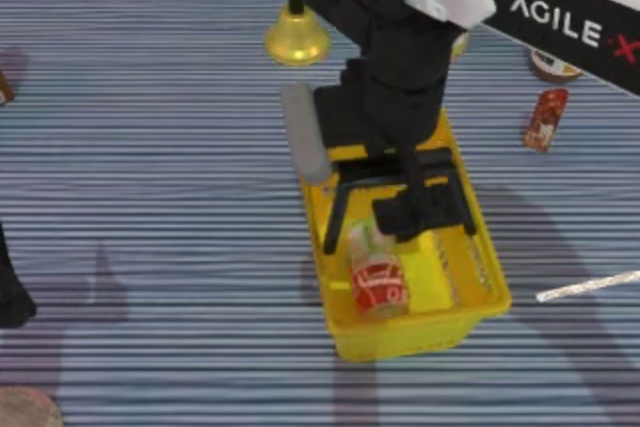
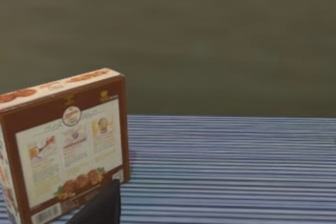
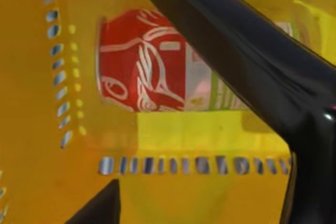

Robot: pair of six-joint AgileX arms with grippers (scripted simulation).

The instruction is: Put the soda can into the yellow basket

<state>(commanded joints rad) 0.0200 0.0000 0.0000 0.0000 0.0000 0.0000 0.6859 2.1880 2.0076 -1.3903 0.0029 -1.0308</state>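
Observation:
The soda can lies on its side on the floor of the yellow basket, red half toward the near wall. My right gripper hangs over the basket just behind the can, open and apart from it. In the right wrist view the soda can rests free against the basket's yellow floor, and the black basket handle crosses in front of it. One dark fingertip shows, with nothing held. My left gripper is parked at the table's left edge.
A gold bell stands behind and left of the basket. A brown jar, a red packet and a white stick lie to the right. A biscuit box faces the left wrist camera.

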